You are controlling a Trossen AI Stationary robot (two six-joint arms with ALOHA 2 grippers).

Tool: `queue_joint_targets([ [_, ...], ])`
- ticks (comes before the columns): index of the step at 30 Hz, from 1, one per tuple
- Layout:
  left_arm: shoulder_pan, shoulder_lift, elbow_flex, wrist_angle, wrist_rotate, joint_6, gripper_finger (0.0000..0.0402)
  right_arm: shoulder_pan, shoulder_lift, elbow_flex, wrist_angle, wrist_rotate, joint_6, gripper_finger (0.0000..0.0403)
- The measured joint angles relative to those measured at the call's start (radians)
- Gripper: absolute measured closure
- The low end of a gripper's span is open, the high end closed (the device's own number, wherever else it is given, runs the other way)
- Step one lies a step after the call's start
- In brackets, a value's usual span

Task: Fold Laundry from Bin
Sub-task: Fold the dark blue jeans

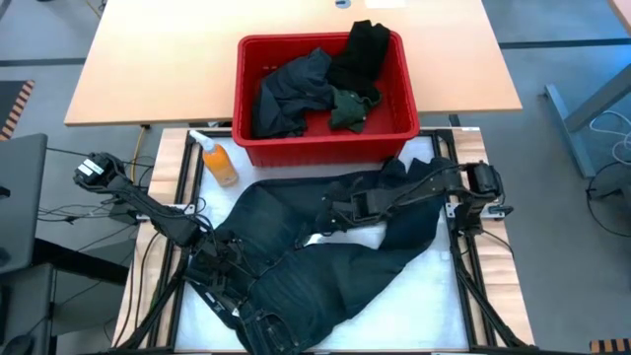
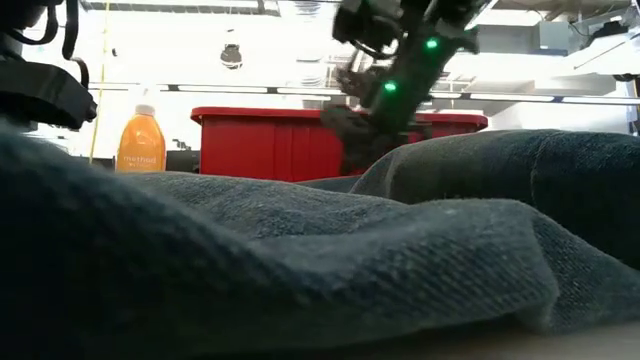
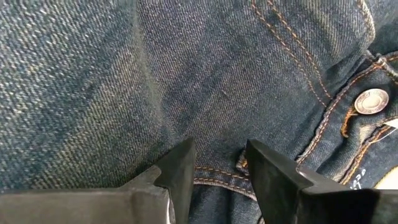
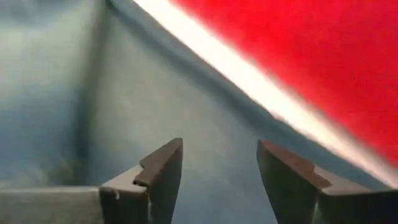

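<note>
Jeans lie spread on the tabletop, long axis running diagonally from the waistband at the near left to the leg ends at the far right, just in front of the bin. Remaining laundry sits inside the bin. The left claw rests at the waistband, fingers half apart astride a seam fold; whether the cloth is pinched cannot be told. The right claw hangs above the leg section near the bin wall, fingers apart and holding nothing. The right arm is nearer the leg ends, so folding the legs toward the waistband likely falls to it.
</note>
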Motion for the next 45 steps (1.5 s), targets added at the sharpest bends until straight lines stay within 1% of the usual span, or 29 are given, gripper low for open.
queue_joint_targets([
  [1, 0.0, 0.0, 0.0, 0.001, 0.001, -0.009, 0.0262, -0.01, 0.009, 0.0, 0.046, -0.008, -0.023, 0.0175],
  [3, -0.002, 0.0, 0.0, 0.001, 0.004, -0.032, 0.0262, -0.034, 0.031, -0.002, 0.071, -0.019, -0.038, 0.0182],
  [4, -0.004, 0.0, 0.0, 0.001, 0.005, -0.041, 0.0262, -0.049, 0.048, -0.003, 0.09, -0.042, -0.039, 0.0186],
  [7, -0.016, 0.0, 0.0, 0.002, 0.003, -0.046, 0.0262, -0.09, 0.122, -0.002, 0.166, -0.163, -0.052, 0.0195],
  [9, -0.017, 0.0, 0.0, 0.002, -0.002, -0.044, 0.0262, -0.106, 0.181, -0.002, 0.256, -0.216, -0.084, 0.0201],
  [12, -0.017, 0.0, 0.0, 0.002, -0.002, -0.048, 0.0262, -0.109, 0.249, -0.001, 0.372, -0.22, -0.111, 0.0214],
  [13, -0.017, 0.0, 0.0, 0.002, 0.0, -0.052, 0.0262, -0.108, 0.263, 0.001, 0.385, -0.213, -0.111, 0.0219],
  [15, -0.017, 0.0, 0.0, 0.0, 0.006, -0.066, 0.0262, -0.11, 0.285, 0.003, 0.37, -0.185, -0.107, 0.0232],
  [17, -0.018, 0.0, 0.0, -0.003, 0.022, -0.076, 0.0262, -0.111, 0.286, 0.009, 0.283, -0.157, -0.066, 0.0247],
  [22, -0.037, 0.0, 0.0, -0.009, 0.028, -0.075, 0.0262, -0.104, 0.254, 0.006, -0.102, -0.069, 0.088, 0.0282],
  [25, -0.039, 0.0, 0.0, -0.01, 0.024, -0.051, 0.0262, -0.086, 0.231, 0.001, -0.33, 0.039, 0.2, 0.0292],
  [27, -0.038, 0.0, 0.0, -0.011, 0.016, -0.03, 0.0262, -0.078, 0.215, -0.002, -0.43, 0.111, 0.26, 0.0294],
  [30, -0.025, 0.0, 0.0, -0.017, 0.005, 0.005, 0.0262, -0.079, 0.187, -0.008, -0.509, 0.182, 0.277, 0.0295],
  [33, -0.001, 0.0, 0.0, -0.044, -0.018, 0.033, 0.0262, -0.081, 0.145, -0.006, -0.493, 0.305, 0.256, 0.0295],
  [35, 0.019, 0.0, 0.0, -0.088, -0.074, 0.028, 0.0262, -0.08, 0.112, -0.004, -0.486, 0.372, 0.261, 0.0295],
  [37, 0.035, 0.0, 0.001, -0.129, -0.142, 0.015, 0.0262, -0.076, 0.083, -0.005, -0.484, 0.392, 0.283, 0.0295],
  [39, 0.049, -0.001, 0.001, -0.16, -0.2, 0.005, 0.0262, -0.067, 0.044, -0.005, -0.482, 0.377, 0.287, 0.0295],
  [40, 0.055, -0.001, 0.001, -0.17, -0.228, 0.003, 0.0262, -0.063, 0.02, -0.005, -0.48, 0.346, 0.282, 0.0295],
  [42, 0.069, 0.0, 0.001, -0.177, -0.281, 0.001, 0.0262, -0.053, -0.028, -0.004, -0.474, 0.226, 0.238, 0.0295],
  [45, 0.093, 0.0, 0.0, -0.182, -0.355, 0.018, 0.0262, -0.014, -0.078, -0.004, -0.427, 0.02, 0.128, 0.0295],
])
